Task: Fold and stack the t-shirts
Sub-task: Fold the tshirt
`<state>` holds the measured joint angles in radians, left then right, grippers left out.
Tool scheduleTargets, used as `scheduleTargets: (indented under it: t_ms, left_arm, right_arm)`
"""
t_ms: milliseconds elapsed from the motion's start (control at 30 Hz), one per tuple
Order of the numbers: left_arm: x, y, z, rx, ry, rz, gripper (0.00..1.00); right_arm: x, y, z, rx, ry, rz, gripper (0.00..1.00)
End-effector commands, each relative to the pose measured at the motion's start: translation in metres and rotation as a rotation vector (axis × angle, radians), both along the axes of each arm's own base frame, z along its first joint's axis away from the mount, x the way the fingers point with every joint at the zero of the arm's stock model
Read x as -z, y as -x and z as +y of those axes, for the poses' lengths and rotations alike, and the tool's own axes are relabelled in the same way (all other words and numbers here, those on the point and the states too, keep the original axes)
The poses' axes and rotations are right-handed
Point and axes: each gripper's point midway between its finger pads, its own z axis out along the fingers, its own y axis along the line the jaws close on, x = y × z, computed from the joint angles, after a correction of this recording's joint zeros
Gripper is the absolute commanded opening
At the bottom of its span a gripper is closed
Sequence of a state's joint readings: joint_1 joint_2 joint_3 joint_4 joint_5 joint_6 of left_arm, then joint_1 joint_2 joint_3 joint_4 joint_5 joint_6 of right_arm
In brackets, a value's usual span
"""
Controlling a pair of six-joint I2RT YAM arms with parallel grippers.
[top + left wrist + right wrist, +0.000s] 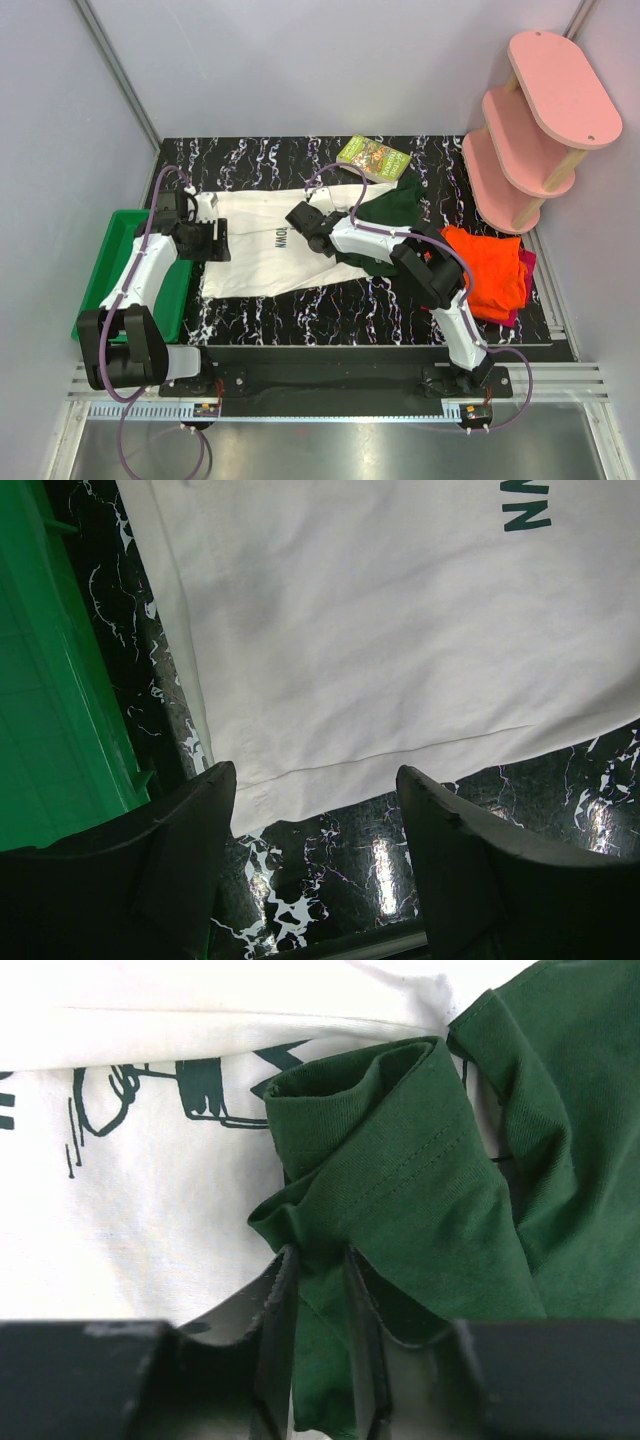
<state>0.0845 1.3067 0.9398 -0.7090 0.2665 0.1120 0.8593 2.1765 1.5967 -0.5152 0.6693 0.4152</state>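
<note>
Left gripper [315, 795] was spread wide and empty, low over the hem of the cream shirt [380, 630], just beside the green tray [50, 730]. The shirt lay flat mid-table [300, 320]. Right gripper [318, 1290] was pinched narrow on the green sleeve [400, 1180].

Judged best: carry the sleeve inward across the body, low and slow, with the left pinning the hem against drag.

Orange shirt [490, 270] sat on the magenta shirt [523, 262], far right.

Layers in the pinch unclear; print mostly cut off.

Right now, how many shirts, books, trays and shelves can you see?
Shirts: 3 (white shirt, orange shirt, red shirt)
Book: 1
Tray: 1
Shelf: 1
Total: 6
</note>
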Motion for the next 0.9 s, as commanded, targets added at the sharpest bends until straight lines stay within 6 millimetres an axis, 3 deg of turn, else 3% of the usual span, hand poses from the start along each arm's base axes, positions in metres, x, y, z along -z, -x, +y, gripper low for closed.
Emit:
scheduleTargets:
  t_ms: [0,200,533,867]
  left_arm:
    - [-0.005,-0.006,-0.004,0.019,0.019,-0.029,0.70]
    - [-0.004,-0.005,-0.004,0.017,0.022,-0.027,0.70]
    - [-0.003,-0.006,-0.004,0.019,0.018,-0.024,0.70]
    - [-0.001,-0.007,-0.004,0.019,0.021,-0.013,0.70]
  right_arm:
    - [-0.024,-0.011,0.005,0.018,-0.043,-0.055,0.35]
    - [-0.025,-0.012,0.009,0.009,-0.046,-0.056,0.41]
    - [-0.036,-0.017,0.025,-0.019,-0.073,-0.079,0.42]
    - [-0.016,-0.015,0.027,-0.030,-0.056,-0.042,0.43]
